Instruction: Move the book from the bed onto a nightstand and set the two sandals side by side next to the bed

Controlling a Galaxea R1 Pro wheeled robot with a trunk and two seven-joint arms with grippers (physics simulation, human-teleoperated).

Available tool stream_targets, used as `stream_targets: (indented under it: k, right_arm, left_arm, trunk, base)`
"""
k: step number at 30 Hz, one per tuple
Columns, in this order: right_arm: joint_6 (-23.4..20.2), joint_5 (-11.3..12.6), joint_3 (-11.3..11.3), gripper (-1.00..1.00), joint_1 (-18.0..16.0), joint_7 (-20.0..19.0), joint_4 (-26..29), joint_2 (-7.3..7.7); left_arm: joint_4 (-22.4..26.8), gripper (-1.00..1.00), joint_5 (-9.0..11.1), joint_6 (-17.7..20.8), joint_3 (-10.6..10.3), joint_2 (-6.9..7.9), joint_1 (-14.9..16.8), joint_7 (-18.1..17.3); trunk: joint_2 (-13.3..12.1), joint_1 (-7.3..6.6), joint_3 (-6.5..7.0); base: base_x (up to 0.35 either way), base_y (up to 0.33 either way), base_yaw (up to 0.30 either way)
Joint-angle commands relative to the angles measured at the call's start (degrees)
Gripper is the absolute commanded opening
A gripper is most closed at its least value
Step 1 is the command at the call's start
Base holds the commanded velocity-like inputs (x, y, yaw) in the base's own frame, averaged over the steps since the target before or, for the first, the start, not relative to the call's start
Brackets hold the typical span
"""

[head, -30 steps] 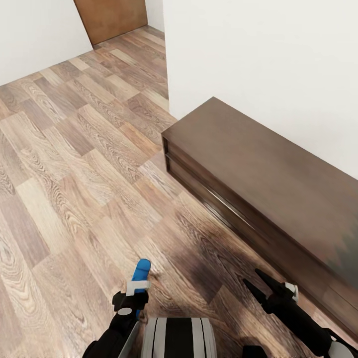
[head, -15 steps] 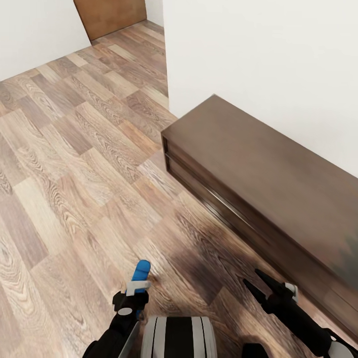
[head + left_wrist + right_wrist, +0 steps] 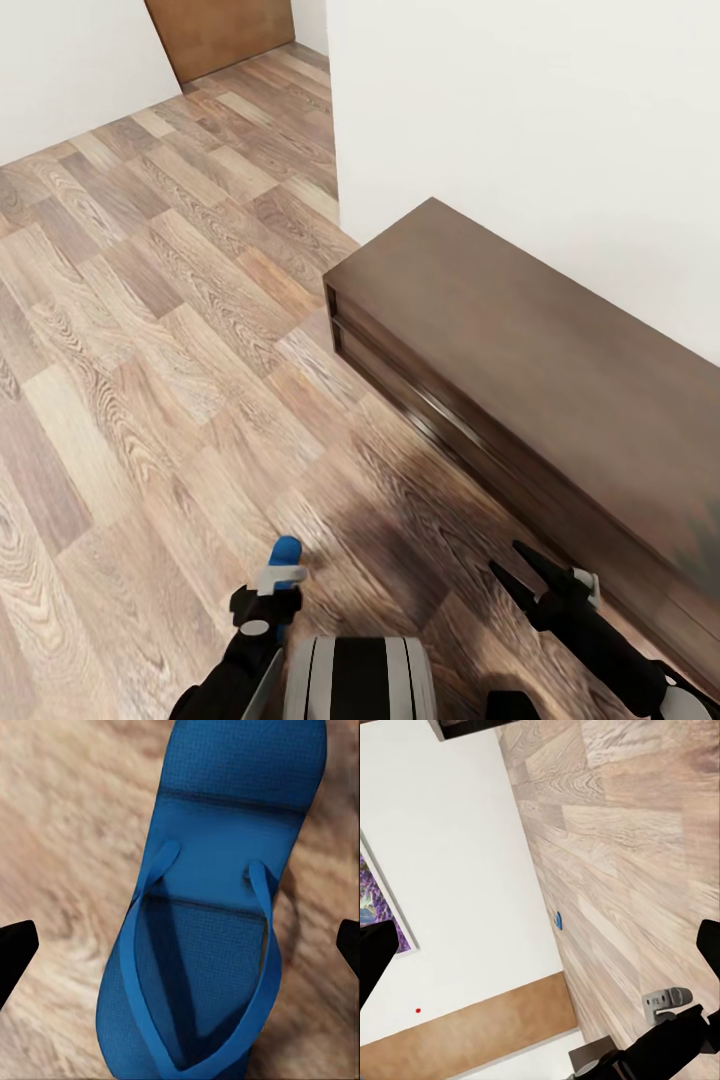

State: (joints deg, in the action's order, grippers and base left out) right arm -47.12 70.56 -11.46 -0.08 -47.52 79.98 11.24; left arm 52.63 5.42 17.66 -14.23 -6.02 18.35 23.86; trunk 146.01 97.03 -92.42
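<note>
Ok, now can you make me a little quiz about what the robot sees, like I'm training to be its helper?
1. Which colour is the sandal at the left claw? A red, B blue, C green.
2. True or false: the long dark cabinet stands against the white wall.
3. Fill in: the right claw is ____ and holds nothing.
Key: 1 B; 2 true; 3 open.

The sandal (image 3: 217, 907) under the left claw (image 3: 270, 600) looks like matt blue foam with a fine woven texture (straps smoother). Below it, the floor (image 3: 150, 330) is grainy wood plank; the cabinet (image 3: 520, 350) is smooth, satin-brown wood.
</note>
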Motion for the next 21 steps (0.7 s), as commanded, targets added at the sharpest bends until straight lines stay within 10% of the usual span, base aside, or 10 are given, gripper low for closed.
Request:
stream_targets:
  k: [1, 21]
  right_arm:
    - [-0.29, 0.17, -0.02, 1.00, -0.01, -0.02, 0.00, 0.01]
    - [-0.29, 0.17, 0.01, 1.00, -0.01, -0.01, 0.04, 0.01]
  left_arm:
    - [0.05, 1.00, 0.56, 0.19, -0.70, 0.04, 0.02, 0.49]
    - [-0.05, 1.00, 0.56, 0.15, -2.29, 0.04, 0.02, 0.49]
  trunk:
    - [0.01, 0.00, -0.03]
    - [0.12, 0.21, -1.80]
  base:
    - [0.061, 0.000, 0.000]
    - [0.007, 0.000, 0.000]
